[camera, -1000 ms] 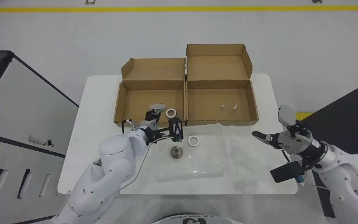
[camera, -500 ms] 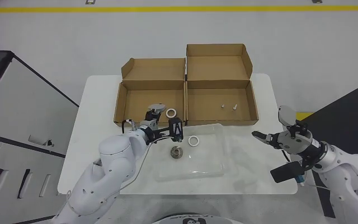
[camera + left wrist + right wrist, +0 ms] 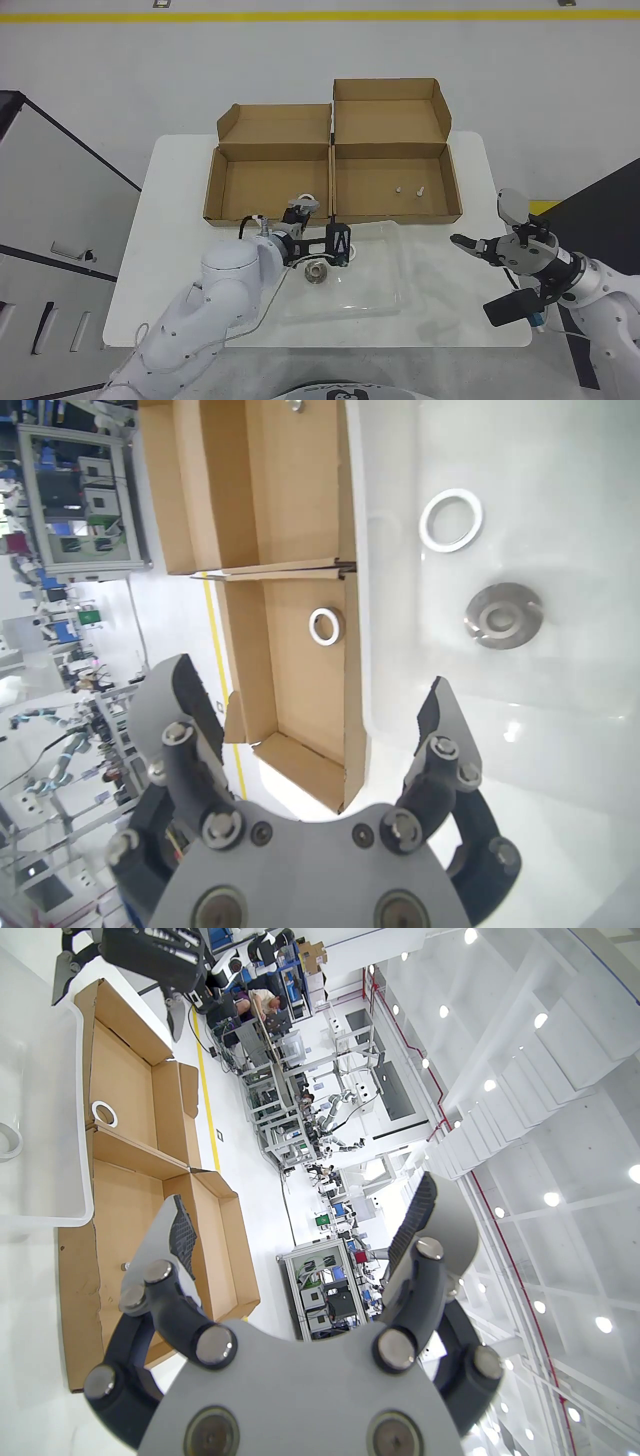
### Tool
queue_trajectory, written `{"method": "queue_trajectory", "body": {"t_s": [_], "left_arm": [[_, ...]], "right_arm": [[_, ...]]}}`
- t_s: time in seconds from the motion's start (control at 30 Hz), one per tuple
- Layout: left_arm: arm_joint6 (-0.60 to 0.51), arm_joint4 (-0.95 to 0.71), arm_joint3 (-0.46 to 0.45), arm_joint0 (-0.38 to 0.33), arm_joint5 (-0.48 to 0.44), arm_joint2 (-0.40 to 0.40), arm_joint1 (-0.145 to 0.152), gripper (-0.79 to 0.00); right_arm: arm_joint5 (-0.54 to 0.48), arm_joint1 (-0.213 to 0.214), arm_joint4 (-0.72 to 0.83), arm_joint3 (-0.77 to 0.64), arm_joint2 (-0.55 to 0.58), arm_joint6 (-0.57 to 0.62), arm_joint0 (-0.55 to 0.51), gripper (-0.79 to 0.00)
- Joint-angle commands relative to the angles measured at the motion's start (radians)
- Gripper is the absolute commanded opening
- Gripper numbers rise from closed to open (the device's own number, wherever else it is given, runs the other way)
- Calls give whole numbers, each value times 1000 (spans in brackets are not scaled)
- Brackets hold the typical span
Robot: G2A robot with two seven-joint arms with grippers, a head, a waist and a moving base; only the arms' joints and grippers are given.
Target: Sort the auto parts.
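In the tray we see a white ring and a metal disc. Behind the tray, the left box holds another ring. The right box holds two bits too small to identify. The left gripper hangs over the tray's rear rim with its fingers spread and empty. The right gripper, well right of the tray, is likewise spread.

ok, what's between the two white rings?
Left wrist view: the box wall and the tray rim separate the box ring from the tray ring.

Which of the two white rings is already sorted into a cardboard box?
The ring on the cardboard box floor, near its tray-side wall. The other ring lies in the clear tray, beside the metal disc.
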Motion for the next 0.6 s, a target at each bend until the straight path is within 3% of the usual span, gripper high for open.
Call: {"method": "queue_trajectory", "body": {"t_s": [0.0, 0.13, 0.23, 0.43, 0.57], "left_arm": [[-10, -46, 63, -54, 19, 61, 9, 0], [-87, -187, 120, -177, 96, 178, 34, 0], [-187, -388, 137, -298, 197, 277, 59, 0], [-399, -872, 96, -629, 409, 501, 124, 0], [-471, -1083, 86, -833, 481, 638, 160, 0]], "right_arm": [[0, 0, 0, 0, 0, 0, 0, 0], [0, 0, 0, 0, 0, 0, 0, 0], [0, 0, 0, 0, 0, 0, 0, 0], [0, 0, 0, 0, 0, 0, 0, 0], [0, 0, 0, 0, 0, 0, 0, 0]]}}
